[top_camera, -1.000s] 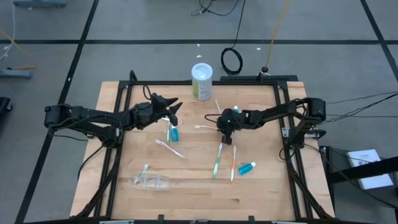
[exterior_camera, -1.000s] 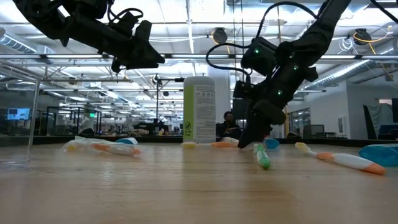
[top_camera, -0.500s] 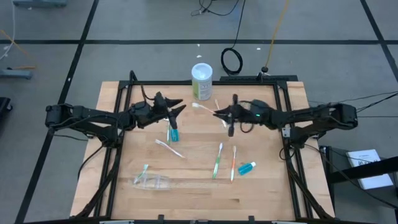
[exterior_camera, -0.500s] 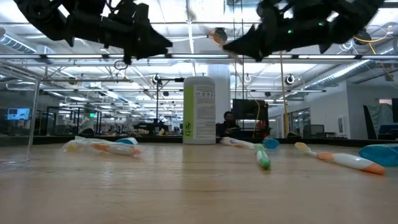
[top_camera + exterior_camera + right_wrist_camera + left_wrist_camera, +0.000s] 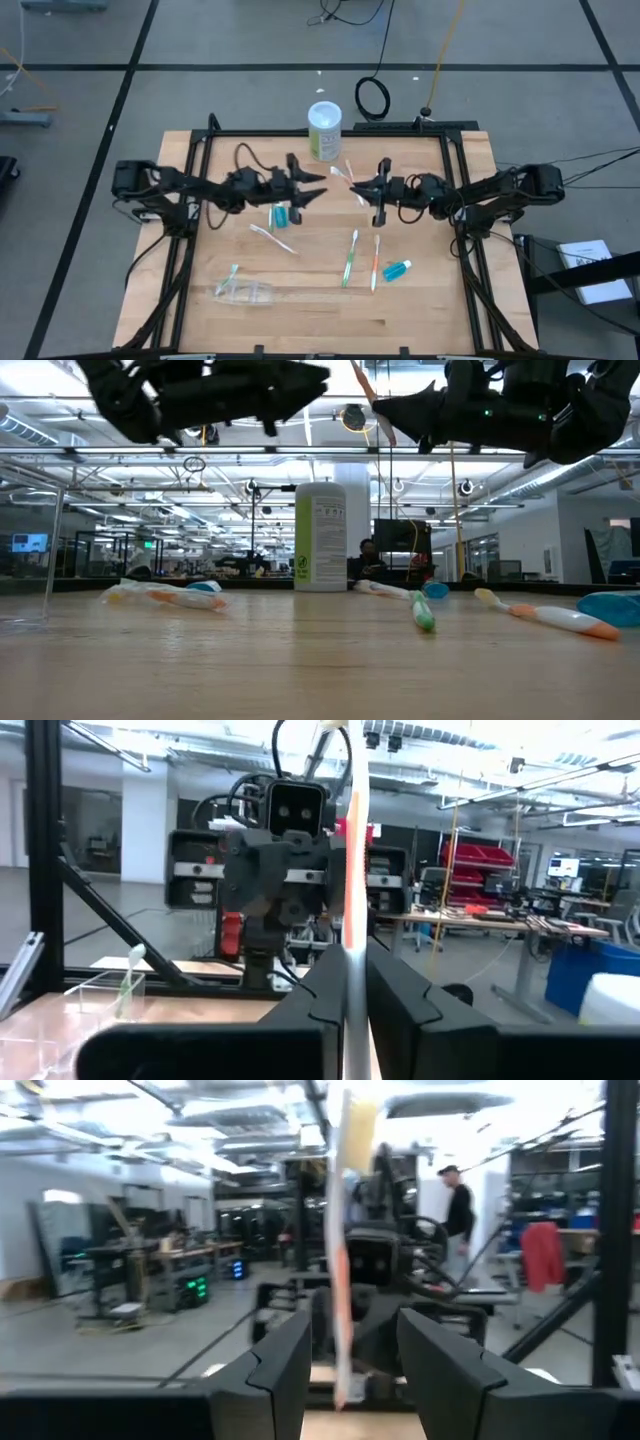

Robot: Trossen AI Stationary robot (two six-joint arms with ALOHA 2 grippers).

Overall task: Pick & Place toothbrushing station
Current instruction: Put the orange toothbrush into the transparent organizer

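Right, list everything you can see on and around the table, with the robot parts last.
canister: one, white and green, upright at the table's far edge
teal tubes: two in plain view, one below the left gripper, one front right
white toothbrush: one, flat, left of centre
green toothbrush: one, flat, right of centre
orange toothbrush: one, beside the green one
clear cup: one, upright, front left
held toothbrush: one, white and orange, lifted off the table
person: one, in the room behind
left gripper: open, empty, facing the right one
right gripper: shut on the held toothbrush
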